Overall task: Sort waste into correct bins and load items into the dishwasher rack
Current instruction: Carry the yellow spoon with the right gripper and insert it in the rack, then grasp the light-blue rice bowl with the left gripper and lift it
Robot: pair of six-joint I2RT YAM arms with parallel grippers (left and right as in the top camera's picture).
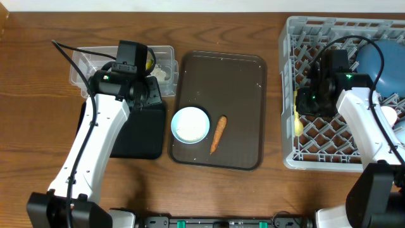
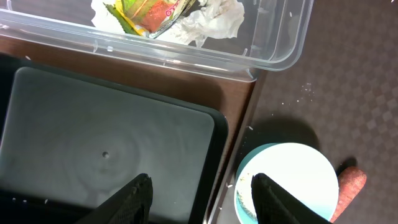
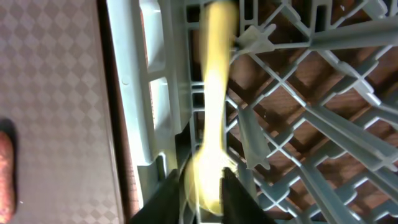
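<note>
Surface: wood table (image 1: 38,126) seen from overhead; brown serving tray (image 1: 240,95) in the middle, dishwasher rack (image 1: 288,76) at R.
Step (my read): loading the yellow spoon (image 3: 214,112) into the rack.
R gripper (image 3: 204,193): opening around the spoon's wider end as far as the wrist cam showed. Spoon was blurred, so contact wasn't crisp.
Spoon position: inside the rack, just beside its L wall, over the lattice floor. Couldn't tell if it touched the floor.
Key relation: spoon's long axis ran parallel to that wall, w/ the rest of it stretching away from the fingers. Overhead showed it front-to-back along the rack edge. A release needs it to settle betw. wall & pegs, not across a rib.
L gripper (image 2: 199,196): fingers spread, holding nothing, hovering over the R edge of the black tray (image 2: 93,143).
White bowl (image 2: 292,180): on the serving tray, just R of the L gripper. L arm was much nearer than R.
Carrot stick (image 1: 218,133): on the same tray, near the bowl but apart from it. Long axis approx. front-to-back, slight tilt.
Clear tub (image 2: 186,56): held tissue (image 2: 217,18) + wrapper (image 2: 149,12).
Blue plate (image 1: 380,60): in the rack, toward the far R.
Risk: spoon could slip thru the lattice or jam vs. the wall.
Left to do: bowl & carrot, prob. for the L arm.
</note>
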